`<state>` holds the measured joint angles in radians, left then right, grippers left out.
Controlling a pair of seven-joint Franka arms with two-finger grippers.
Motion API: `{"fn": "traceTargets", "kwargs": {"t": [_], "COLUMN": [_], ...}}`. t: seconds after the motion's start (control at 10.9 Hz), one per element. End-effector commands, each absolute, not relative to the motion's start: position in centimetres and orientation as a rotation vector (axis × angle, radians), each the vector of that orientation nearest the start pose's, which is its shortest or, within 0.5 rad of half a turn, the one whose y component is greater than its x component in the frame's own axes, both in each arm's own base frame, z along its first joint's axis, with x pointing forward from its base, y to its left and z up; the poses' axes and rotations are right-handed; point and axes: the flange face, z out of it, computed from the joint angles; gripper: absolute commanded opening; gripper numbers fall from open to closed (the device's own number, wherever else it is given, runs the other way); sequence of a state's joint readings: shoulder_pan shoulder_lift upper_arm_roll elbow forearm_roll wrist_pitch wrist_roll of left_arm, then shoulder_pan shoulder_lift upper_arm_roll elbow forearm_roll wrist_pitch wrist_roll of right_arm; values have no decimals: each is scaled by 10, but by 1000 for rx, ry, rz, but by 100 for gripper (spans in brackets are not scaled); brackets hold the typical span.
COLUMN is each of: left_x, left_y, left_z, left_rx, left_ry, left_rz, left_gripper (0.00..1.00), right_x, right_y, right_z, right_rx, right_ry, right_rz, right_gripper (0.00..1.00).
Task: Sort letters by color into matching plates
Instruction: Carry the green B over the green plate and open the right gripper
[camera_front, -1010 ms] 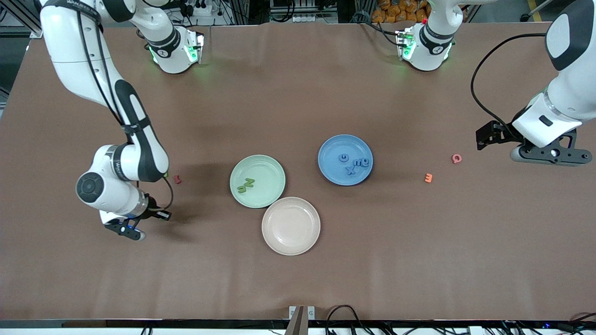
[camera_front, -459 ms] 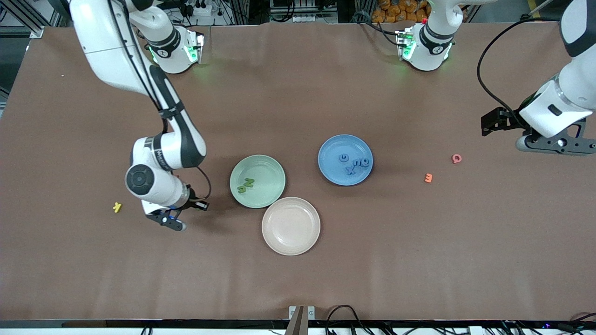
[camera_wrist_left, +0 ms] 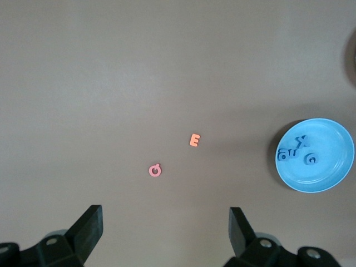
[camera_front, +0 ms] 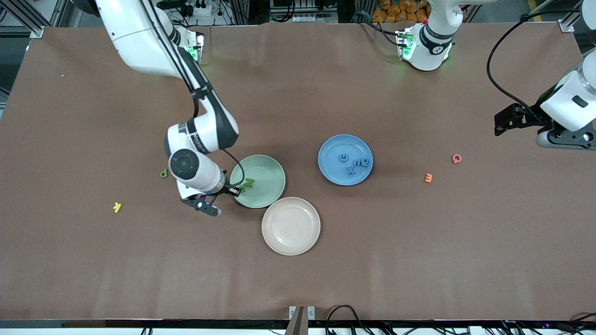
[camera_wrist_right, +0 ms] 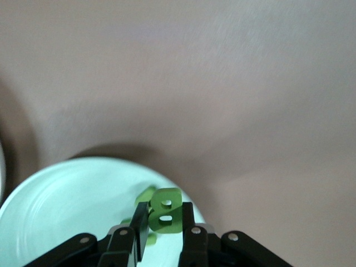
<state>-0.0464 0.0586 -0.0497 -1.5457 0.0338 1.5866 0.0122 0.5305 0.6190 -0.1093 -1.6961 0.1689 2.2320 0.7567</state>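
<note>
My right gripper [camera_front: 208, 208] is shut on a green letter B [camera_wrist_right: 166, 208] and hangs over the rim of the pale green plate [camera_front: 266, 171] at the side toward the right arm's end. Two green letters [camera_front: 247, 185] lie in that plate, partly hidden under the held B in the right wrist view. Another green letter [camera_front: 164, 174] lies on the table beside the right arm's wrist. The blue plate [camera_front: 335, 149] holds several blue letters [camera_front: 354, 164]. My left gripper [camera_front: 565, 139] is open and holds nothing, high over the table's left-arm end.
A beige-pink plate [camera_front: 291, 225] touches the green plate on the side nearer the front camera. An orange E [camera_front: 428, 177] and a pink Q [camera_front: 457, 158] lie between the blue plate and the left gripper. A yellow letter [camera_front: 117, 207] lies toward the right arm's end.
The right arm has swung from the right arm's end of the table to the green plate's rim, uncovering the yellow and green letters. The left arm has drawn back toward the table's end.
</note>
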Motion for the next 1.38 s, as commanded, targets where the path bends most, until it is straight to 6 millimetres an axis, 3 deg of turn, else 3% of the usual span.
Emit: {"fn": "traceTargets", "kwargs": {"t": [0.0, 0.18, 0.28, 0.37, 0.73, 1.01, 1.28], "left_x": [579, 581, 580, 580, 579, 575, 571], "left_y": [-49, -47, -46, -47, -56, -54, -49], "left_z": [613, 615, 616, 616, 633, 640, 635], "left_rx": [-3101, -3110, -3114, -3122, -3150, -3156, -3171], "left_ry": [169, 165, 168, 166, 149, 169, 175], "left_rz": [5, -26, -25, -25, -79, -93, -72], "left_gripper": [100, 100, 100, 100, 100, 100, 100], "right_x": [581, 567, 564, 563, 570, 596, 615], "right_y": [325, 346, 352, 352, 340, 288, 235], "right_z": [239, 235, 234, 233, 238, 239, 239], "right_rx": [-3060, -3064, -3064, -3060, -3067, -3088, -3123], "right_ry": [721, 737, 749, 777, 754, 715, 501], "right_rz": [177, 185, 187, 187, 173, 159, 175], "right_gripper": [21, 22, 50, 97, 100, 100, 100]}}
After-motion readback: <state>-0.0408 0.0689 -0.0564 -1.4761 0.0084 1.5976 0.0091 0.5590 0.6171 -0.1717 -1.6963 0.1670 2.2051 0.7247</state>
